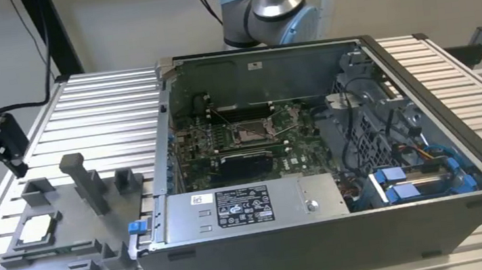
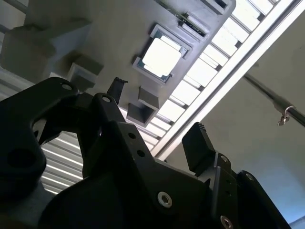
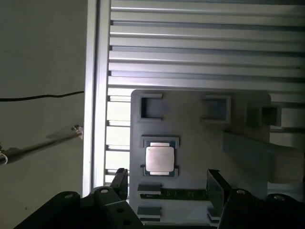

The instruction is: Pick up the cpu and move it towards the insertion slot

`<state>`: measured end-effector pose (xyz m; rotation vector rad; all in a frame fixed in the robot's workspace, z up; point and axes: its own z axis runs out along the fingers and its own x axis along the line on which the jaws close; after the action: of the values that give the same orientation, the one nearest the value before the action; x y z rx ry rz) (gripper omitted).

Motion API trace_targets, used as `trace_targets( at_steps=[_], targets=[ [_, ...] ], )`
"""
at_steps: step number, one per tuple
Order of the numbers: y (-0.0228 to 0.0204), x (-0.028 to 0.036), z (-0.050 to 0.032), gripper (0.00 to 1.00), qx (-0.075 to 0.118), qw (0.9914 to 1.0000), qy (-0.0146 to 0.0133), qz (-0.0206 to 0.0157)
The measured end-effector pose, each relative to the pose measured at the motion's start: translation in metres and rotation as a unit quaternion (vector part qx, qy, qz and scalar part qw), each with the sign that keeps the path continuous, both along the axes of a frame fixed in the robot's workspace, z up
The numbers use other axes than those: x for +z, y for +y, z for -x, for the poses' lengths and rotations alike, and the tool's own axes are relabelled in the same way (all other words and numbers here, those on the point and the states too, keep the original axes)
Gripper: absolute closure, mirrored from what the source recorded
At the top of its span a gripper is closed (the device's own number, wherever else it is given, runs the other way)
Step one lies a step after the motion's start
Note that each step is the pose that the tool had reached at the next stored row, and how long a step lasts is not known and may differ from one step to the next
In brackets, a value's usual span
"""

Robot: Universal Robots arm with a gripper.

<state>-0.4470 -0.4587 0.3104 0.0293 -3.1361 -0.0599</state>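
Note:
The cpu (image 1: 38, 228) (image 2: 162, 57) (image 3: 159, 159), a small silvery square chip, lies flat in a recess of the grey fixture plate (image 1: 78, 264) (image 3: 200, 143) on the exterior view's left. My black gripper (image 1: 15, 164) (image 2: 157, 117) (image 3: 167, 183) hangs above the plate's far left, well clear of the chip. Both wrist views show its fingers (image 3: 217, 183) spread apart with nothing between them. The insertion slot (image 1: 250, 132), a shiny metal-framed socket, sits on the motherboard inside the open computer case (image 1: 431, 208).
A tall grey post rises from the fixture plate near the cpu. Inside the case, a black block (image 1: 244, 165) sits just in front of the slot, with a silver power supply (image 1: 249, 205) nearer still. The arm's base (image 1: 263, 10) stands behind the case on the slatted table (image 1: 101, 103).

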Motion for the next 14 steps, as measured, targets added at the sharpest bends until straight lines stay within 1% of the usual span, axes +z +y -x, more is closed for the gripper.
trace_targets(
  at_steps=[14],
  targets=[
    [-0.0076, -0.0211, 0.0000, 0.00, 0.000, 1.00000, 0.0000, 0.0000]
  ],
)
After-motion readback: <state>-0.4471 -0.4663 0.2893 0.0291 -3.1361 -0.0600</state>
